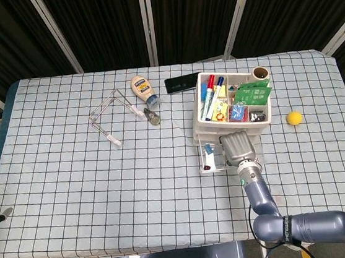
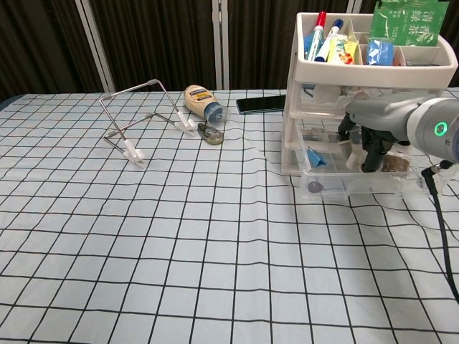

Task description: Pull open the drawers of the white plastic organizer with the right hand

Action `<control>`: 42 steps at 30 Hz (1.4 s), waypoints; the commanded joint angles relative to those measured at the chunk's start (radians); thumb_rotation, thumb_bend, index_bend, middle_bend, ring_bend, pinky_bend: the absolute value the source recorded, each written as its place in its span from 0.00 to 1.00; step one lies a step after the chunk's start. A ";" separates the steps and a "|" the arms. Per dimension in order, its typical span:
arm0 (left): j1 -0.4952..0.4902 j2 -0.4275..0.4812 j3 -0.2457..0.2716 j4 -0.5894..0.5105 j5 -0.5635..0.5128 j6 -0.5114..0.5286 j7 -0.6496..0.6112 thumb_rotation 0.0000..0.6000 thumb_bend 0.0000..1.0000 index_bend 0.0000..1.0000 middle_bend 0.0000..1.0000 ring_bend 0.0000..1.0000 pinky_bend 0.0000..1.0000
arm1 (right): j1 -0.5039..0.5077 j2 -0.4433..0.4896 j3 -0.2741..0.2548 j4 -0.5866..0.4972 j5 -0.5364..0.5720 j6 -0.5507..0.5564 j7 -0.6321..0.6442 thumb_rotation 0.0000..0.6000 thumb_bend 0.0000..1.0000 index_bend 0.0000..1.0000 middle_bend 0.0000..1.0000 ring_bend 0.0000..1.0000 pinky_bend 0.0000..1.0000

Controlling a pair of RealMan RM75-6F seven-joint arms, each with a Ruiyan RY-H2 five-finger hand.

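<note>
- The table [image 1: 74,196] is covered by a pale blue cloth [image 2: 179,251] with a black grid.
- A white plastic organizer [image 1: 234,104] stands on the right half, its top tray full of pens and packets; its middle drawer [image 2: 358,180] sticks out toward the near edge.
- A black phone [image 1: 184,82] lies flat just beyond the organizer's left rear corner.
- A mayonnaise bottle [image 1: 144,90] lies on its side left of the phone, cap toward the near edge.
- A small dark keyring-like item [image 1: 152,117] lies just in front of the cap.
- A bent wire stand [image 1: 112,116] rests left of the bottle.
- A yellow ball [image 1: 294,117] sits right of the organizer, apart from it.
</note>
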 commanded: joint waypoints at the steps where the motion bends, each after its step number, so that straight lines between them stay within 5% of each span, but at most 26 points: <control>1: 0.001 0.001 0.001 0.000 0.001 0.001 -0.001 1.00 0.03 0.00 0.00 0.00 0.00 | -0.001 0.002 -0.001 -0.008 -0.005 0.007 -0.001 1.00 0.30 0.56 1.00 1.00 0.82; 20: 0.020 0.011 0.010 -0.010 0.036 0.044 -0.011 1.00 0.03 0.00 0.00 0.00 0.00 | -0.027 0.077 0.009 -0.178 -0.079 0.139 -0.020 1.00 0.30 0.58 1.00 1.00 0.82; 33: 0.043 0.013 0.030 -0.014 0.100 0.101 -0.007 1.00 0.03 0.00 0.00 0.00 0.00 | -0.125 0.234 -0.016 -0.357 -0.175 0.277 0.014 1.00 0.30 0.58 1.00 1.00 0.82; 42: 0.059 0.007 0.044 -0.021 0.153 0.145 0.019 1.00 0.03 0.00 0.00 0.00 0.00 | -0.253 0.406 -0.043 -0.378 -0.230 0.305 0.160 1.00 0.30 0.58 1.00 1.00 0.82</control>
